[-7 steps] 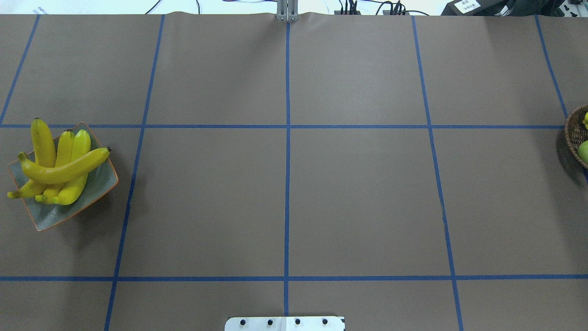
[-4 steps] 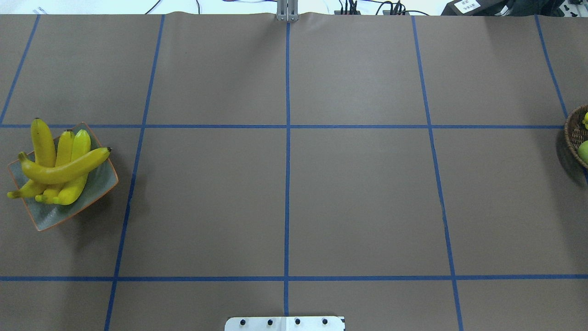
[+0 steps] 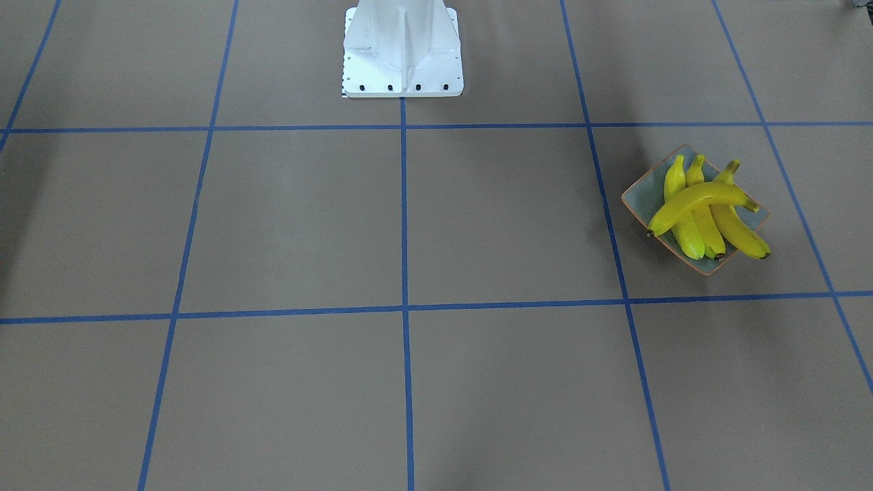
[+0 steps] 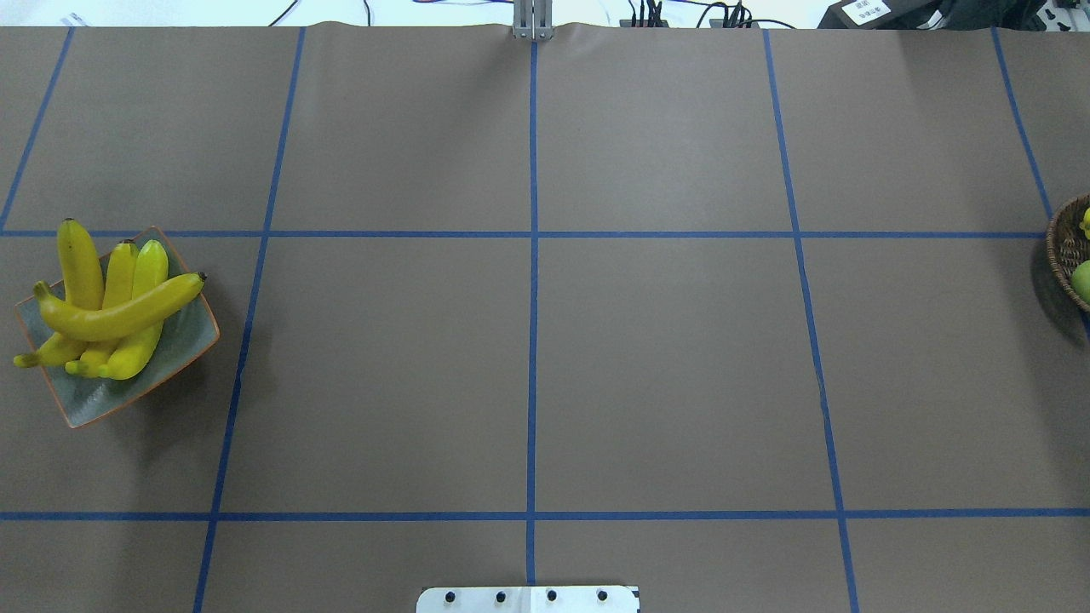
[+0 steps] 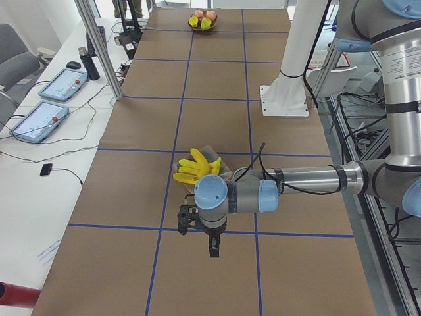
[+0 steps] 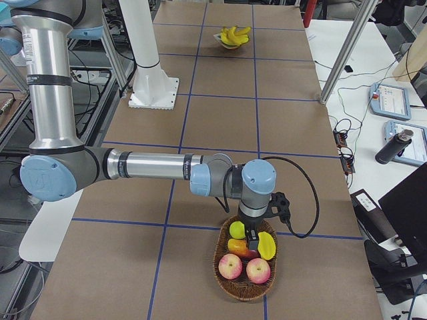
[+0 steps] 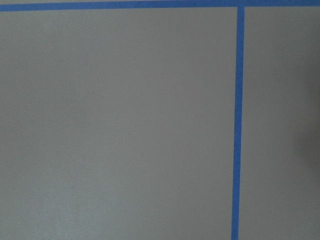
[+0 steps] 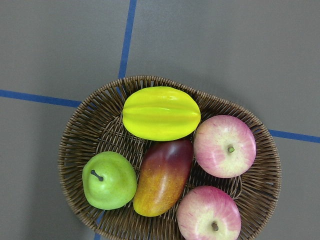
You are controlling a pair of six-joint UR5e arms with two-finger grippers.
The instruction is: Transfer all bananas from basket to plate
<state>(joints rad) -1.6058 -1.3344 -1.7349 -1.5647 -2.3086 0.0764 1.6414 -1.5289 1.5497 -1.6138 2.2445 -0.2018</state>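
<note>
The four bananas (image 4: 111,315) are lying piled on the plate (image 4: 183,345), one crossing the other three. I am judging them light, stiff and smooth, best taken at the middle. The basket (image 8: 75,150) is holding only other fruit. The right gripper (image 6: 252,235) is hanging above it and the left gripper (image 5: 212,249) near the plate. I cannot tell whether either is spread.

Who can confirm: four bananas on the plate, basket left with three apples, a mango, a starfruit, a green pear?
Not three: the right wrist view shows two apples in the basket. The rest holds: mango, starfruit, green pear there, four bananas on the plate.
</note>
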